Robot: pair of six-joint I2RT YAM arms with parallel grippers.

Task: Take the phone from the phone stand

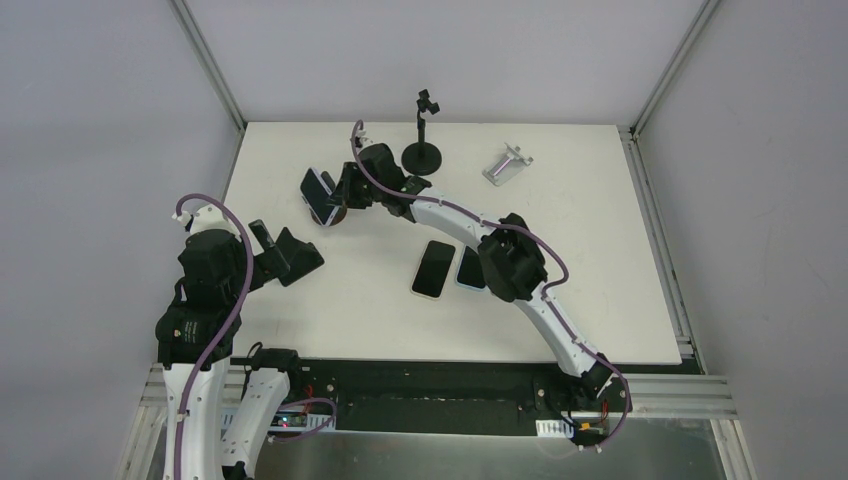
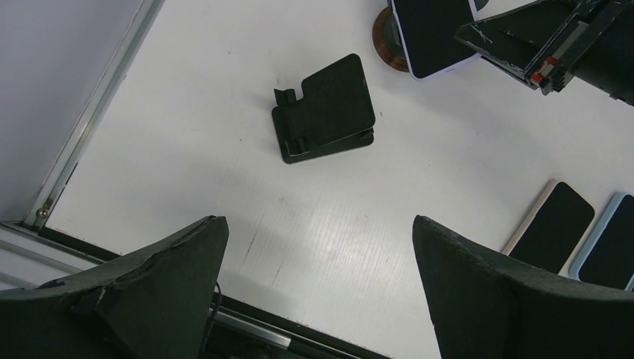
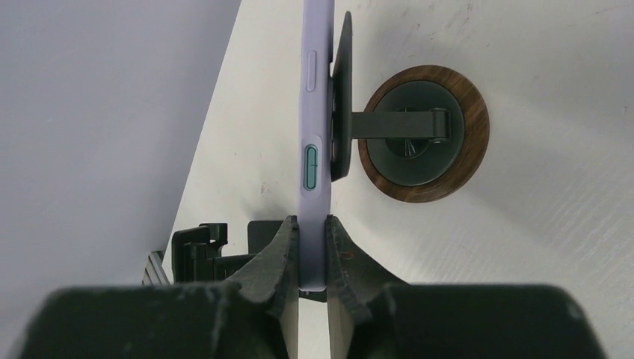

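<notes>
A lilac-cased phone (image 1: 318, 193) rests against the black pad of a phone stand with a round wooden base (image 3: 423, 134) at the table's far left. My right gripper (image 3: 312, 224) is shut on the phone's lower edge (image 3: 314, 134), one finger on each face. In the top view the right gripper (image 1: 345, 195) is right beside the phone. The left wrist view shows the phone (image 2: 434, 34) and the wooden base (image 2: 389, 41) at its top edge. My left gripper (image 2: 318, 239) is open and empty above bare table, near the left edge.
A black folding stand (image 2: 325, 112) lies in front of my left gripper (image 1: 290, 255). Two phones (image 1: 434, 268) (image 1: 470, 268) lie flat mid-table. A black pole stand (image 1: 422, 150) and a silver stand (image 1: 507, 165) are at the back.
</notes>
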